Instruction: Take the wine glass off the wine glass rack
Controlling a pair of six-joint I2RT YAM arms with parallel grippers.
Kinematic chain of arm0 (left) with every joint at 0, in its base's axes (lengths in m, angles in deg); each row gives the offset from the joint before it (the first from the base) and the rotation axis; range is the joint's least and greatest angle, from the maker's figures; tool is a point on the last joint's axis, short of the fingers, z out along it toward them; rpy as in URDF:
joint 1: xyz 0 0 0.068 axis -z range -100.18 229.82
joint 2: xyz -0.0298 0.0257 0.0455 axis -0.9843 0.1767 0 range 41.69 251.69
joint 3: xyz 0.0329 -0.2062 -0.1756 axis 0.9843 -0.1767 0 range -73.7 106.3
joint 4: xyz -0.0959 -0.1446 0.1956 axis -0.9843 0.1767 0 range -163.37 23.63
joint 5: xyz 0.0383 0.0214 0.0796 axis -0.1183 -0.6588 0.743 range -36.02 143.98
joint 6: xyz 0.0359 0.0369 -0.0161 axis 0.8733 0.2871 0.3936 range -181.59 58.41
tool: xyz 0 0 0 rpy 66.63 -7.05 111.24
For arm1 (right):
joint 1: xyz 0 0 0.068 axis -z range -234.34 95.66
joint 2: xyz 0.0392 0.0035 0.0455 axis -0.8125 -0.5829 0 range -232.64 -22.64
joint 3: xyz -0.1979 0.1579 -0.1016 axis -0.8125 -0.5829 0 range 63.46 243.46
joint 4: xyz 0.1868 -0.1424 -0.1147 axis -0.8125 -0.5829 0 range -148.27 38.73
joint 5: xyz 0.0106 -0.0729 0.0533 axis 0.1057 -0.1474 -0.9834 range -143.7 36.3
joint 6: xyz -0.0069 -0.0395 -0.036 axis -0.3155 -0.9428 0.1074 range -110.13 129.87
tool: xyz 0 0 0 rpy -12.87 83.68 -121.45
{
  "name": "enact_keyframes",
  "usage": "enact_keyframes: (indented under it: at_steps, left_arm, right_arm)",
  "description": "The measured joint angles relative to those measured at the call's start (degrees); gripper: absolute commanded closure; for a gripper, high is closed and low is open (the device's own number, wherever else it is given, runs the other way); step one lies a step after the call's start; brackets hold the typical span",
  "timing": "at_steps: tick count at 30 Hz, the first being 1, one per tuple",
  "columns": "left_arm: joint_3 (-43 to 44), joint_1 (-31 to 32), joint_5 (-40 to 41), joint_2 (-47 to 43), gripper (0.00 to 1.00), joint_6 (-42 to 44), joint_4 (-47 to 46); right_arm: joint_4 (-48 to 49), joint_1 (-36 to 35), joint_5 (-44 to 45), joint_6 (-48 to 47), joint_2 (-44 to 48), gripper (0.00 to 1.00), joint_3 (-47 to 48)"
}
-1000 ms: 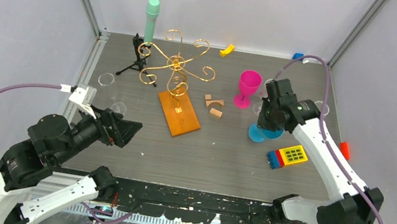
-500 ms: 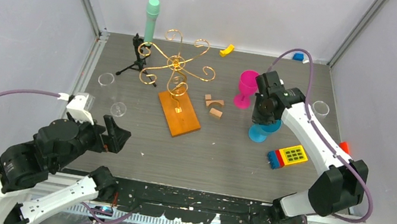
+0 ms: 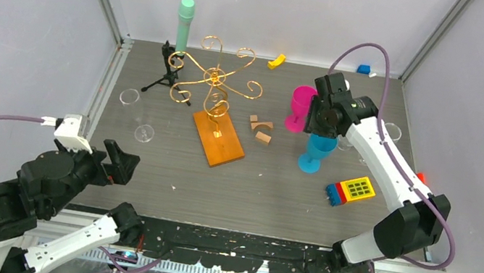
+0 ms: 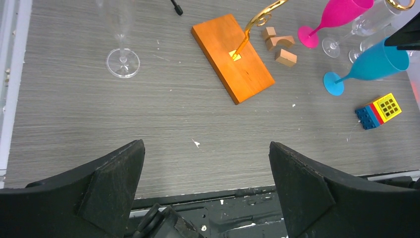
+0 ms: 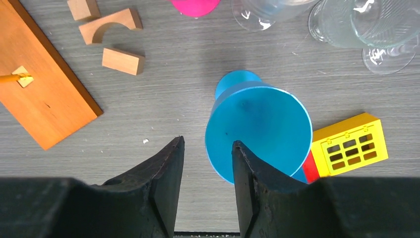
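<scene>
Wine glass (image 3: 317, 151), blue, stands upright on table (image 3: 274, 193), well apart from the bare wine glass rack (image 3: 215, 81). Right gripper (image 5: 206, 144) has lifted just above its rim, jaws narrowly apart, holding nothing. Left gripper (image 4: 207, 148), spread wide, has drawn back. Task looks done.

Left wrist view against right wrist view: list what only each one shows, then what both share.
Only the left wrist view: a clear wine glass standing alone at far left, a black tripod foot, and the left gripper, wide open. Only the right wrist view: the inside of the blue wine glass. Both: the blue wine glass, the right gripper at its rim, the wooden base of the wine glass rack, three wooden blocks, the pink glass and the yellow-topped toy brick.
</scene>
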Motion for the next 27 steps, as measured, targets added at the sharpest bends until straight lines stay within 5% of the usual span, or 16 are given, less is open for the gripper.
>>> enact_keyframes:
  at_steps: [6, 9, 16, 27]
  left_arm:
    - [0.31, -0.02, 0.44, -0.46, 0.0, 0.96, 0.35]
    - [0.33, -0.02, 0.44, -0.52, 0.0, 1.18, 0.39]
    - [0.33, -0.02, 0.33, -2.97, 0.0, 2.8, -0.28]
    - [5.84, -0.68, -0.28, -7.13, 0.0, 6.78, -0.94]
  right_arm:
    - [0.48, 0.0, 1.88, 0.22, 4.02, 0.49, 0.31]
    - [2.58, 0.0, 3.65, 1.01, 10.47, 0.35, -2.16]
    - [7.54, 0.0, 11.23, 3.5, 38.29, 0.11, -13.7]
    - [7.65, 0.0, 26.75, 5.07, 74.16, 0.08, -25.07]
